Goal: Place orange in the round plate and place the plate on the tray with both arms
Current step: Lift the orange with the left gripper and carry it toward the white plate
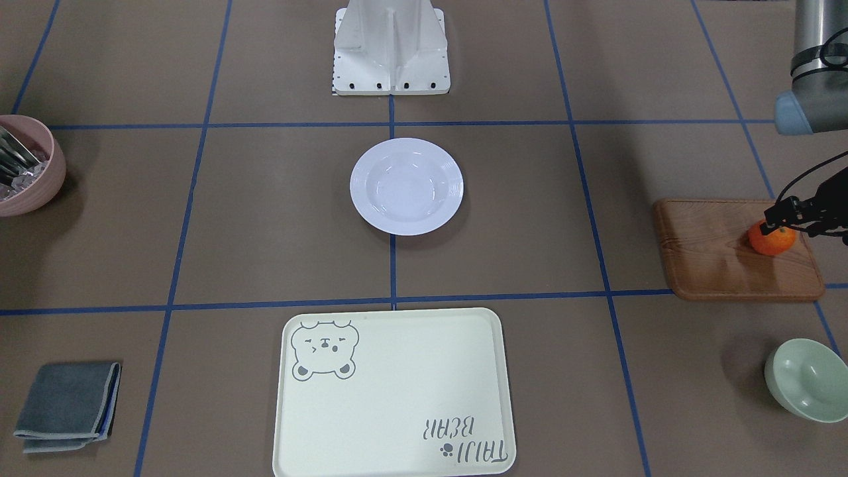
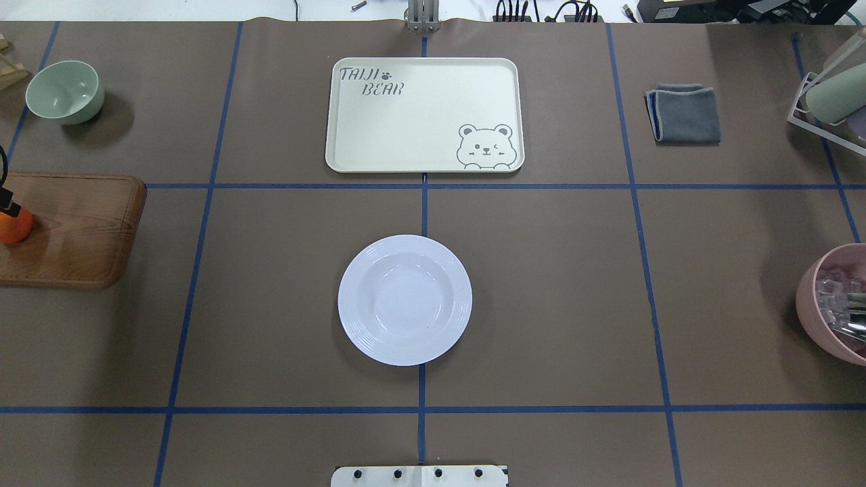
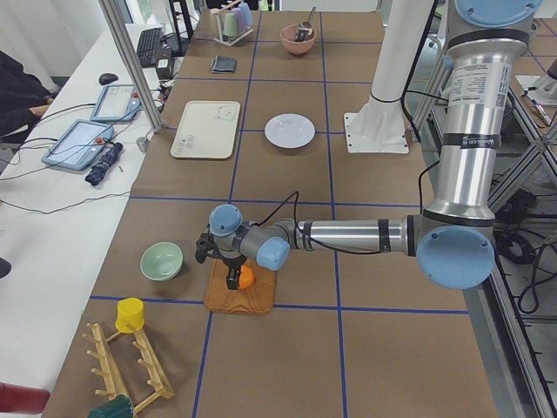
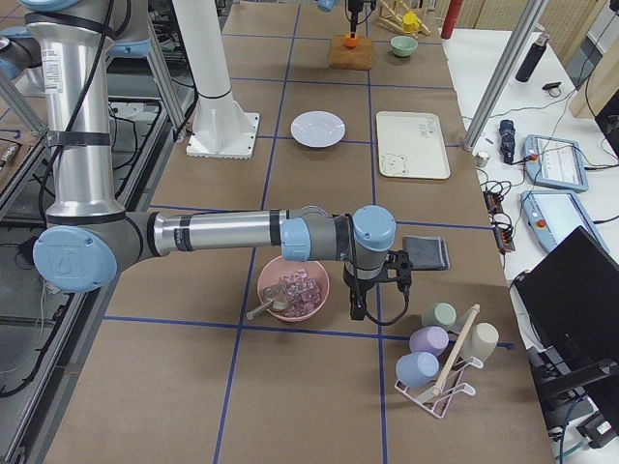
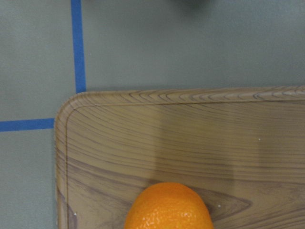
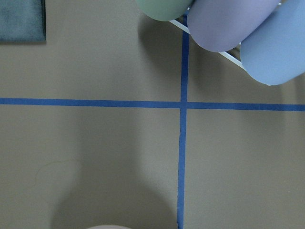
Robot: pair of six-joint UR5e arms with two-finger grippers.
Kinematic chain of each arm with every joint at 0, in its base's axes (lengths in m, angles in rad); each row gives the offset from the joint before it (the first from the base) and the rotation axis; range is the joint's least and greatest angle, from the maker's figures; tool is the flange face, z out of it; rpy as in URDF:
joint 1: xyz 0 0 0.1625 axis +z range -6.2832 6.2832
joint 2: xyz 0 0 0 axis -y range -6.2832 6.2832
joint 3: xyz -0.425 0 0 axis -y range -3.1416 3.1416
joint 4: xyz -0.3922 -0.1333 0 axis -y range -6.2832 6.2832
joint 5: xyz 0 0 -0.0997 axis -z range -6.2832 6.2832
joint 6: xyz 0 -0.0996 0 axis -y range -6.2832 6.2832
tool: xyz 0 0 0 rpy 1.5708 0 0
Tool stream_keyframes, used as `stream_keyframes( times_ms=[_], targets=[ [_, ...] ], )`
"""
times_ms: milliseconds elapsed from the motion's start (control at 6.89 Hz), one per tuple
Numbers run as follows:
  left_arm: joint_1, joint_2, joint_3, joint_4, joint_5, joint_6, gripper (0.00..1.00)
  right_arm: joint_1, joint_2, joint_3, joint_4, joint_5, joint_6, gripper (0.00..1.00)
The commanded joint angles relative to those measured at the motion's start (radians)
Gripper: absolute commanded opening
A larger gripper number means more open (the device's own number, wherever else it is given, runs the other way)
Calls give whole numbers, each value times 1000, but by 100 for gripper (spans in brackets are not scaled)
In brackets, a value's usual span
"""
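The orange [image 1: 774, 244] lies on a brown wooden board [image 1: 715, 252] at the table's left end, and it fills the bottom centre of the left wrist view [image 5: 169, 207]. My left gripper [image 1: 770, 224] is down at the orange's top, its black fingertips against the fruit. It is open. The round plate [image 1: 406, 186] sits bare and white at the table's middle. Beyond it lies the cream tray [image 1: 397, 397] with nothing on it. My right gripper [image 4: 360, 307] hangs beside a pink bowl, and it is open.
The pink bowl [image 1: 26, 165] holds clear cubes and a utensil at the right end. Near it are a folded grey cloth [image 1: 66, 404] and a rack of cups [image 4: 440, 358]. A pale green bowl [image 1: 808, 381] stands beyond the board. The white robot base [image 1: 391, 46] is on the near side of the plate.
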Motion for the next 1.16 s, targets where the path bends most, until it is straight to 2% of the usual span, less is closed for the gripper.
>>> stream_keyframes(
  times_ms=[0, 435, 580, 725, 870, 1015],
  targets=[
    [11, -1, 20, -1, 1, 1, 98, 0, 0, -1, 0, 2, 0, 100],
    [44, -4, 40, -1, 1, 0, 98, 0, 0, -1, 0, 2, 0, 100],
    [44, -4, 37, -2, 1, 5, 88, 0, 0, -1, 0, 2, 0, 100],
    [44, -4, 33, 4, 3, 7, 51, 0, 0, 1, 0, 2, 0, 100],
    [44, -4, 21, 5, -3, 7, 1, 0, 0, 1, 0, 9, 0, 100],
    [44, -10, -22, 21, -3, -6, 0, 0, -2, 1, 0, 37, 0, 100]
  ],
)
